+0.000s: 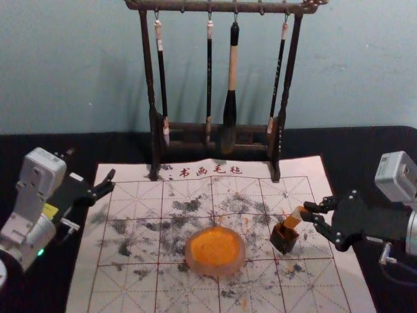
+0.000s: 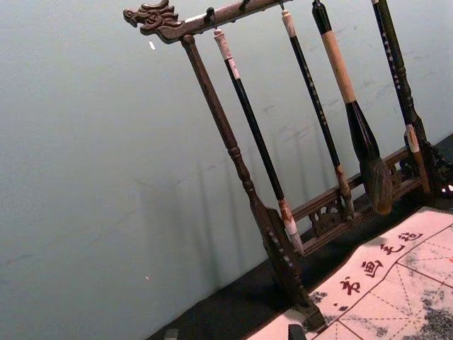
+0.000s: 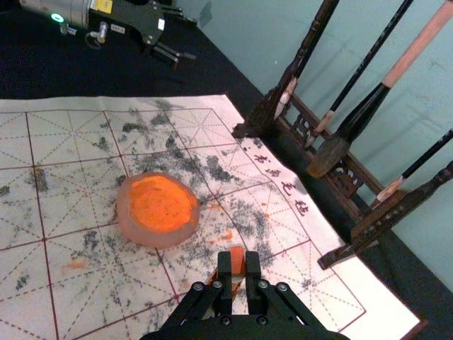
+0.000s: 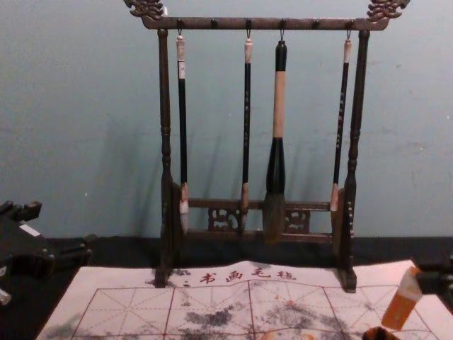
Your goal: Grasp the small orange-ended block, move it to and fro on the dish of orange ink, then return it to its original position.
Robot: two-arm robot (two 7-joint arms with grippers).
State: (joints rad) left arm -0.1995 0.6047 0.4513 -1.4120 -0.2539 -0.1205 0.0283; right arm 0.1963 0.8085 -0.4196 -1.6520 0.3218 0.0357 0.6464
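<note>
In the head view, my right gripper point(image 1: 307, 211) is shut on the upper end of the block point(image 1: 292, 219), which leans with its orange lower end just over a small dark box point(image 1: 284, 239). Whether block and box touch, I cannot tell. The right wrist view has the gripper point(image 3: 238, 263) with the block's pale end between its fingers. The chest view shows the block point(image 4: 400, 309) tilted above the box rim point(image 4: 379, 333). The dish of orange ink point(image 1: 215, 250) lies left of the box. My left gripper point(image 1: 92, 164) is parked open at the left; its tips point(image 2: 233, 332) edge into its wrist view.
A wooden rack point(image 1: 148, 72) with several hanging brushes stands behind the marked mat point(image 1: 130, 274). A black cloth point(image 1: 361, 147) covers the table around the mat.
</note>
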